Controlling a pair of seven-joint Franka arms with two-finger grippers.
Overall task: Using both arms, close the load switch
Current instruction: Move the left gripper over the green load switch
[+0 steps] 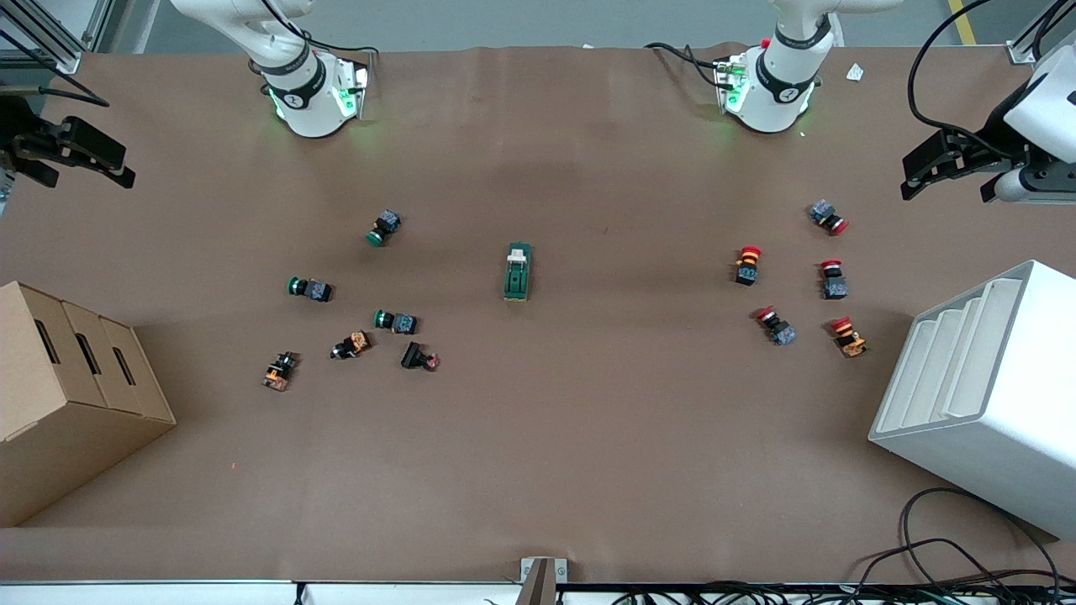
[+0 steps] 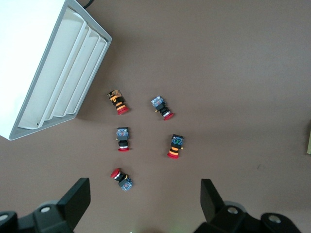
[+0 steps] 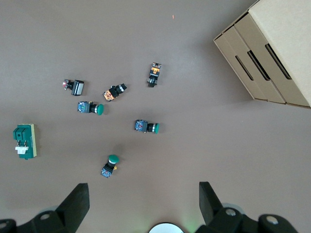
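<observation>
Black two-finger left gripper (image 2: 143, 204) and right gripper (image 3: 143, 204) hang high with jaws spread wide, empty — well apart from the dark-green rectangular load switch (image 1: 518, 271), midway between them on the brown surface (image 1: 588, 420).

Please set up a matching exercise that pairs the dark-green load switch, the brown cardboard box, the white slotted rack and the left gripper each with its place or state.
Things:
1. dark-green load switch
2. brown cardboard box
3. white slotted rack
4. left gripper

Places or states:
A. at the left arm's end of the table
B. open, above red-capped push-buttons
C. mid-table, between the button groups
D. at the right arm's end of the table

Pairs: 1-C, 2-D, 3-A, 4-B
</observation>
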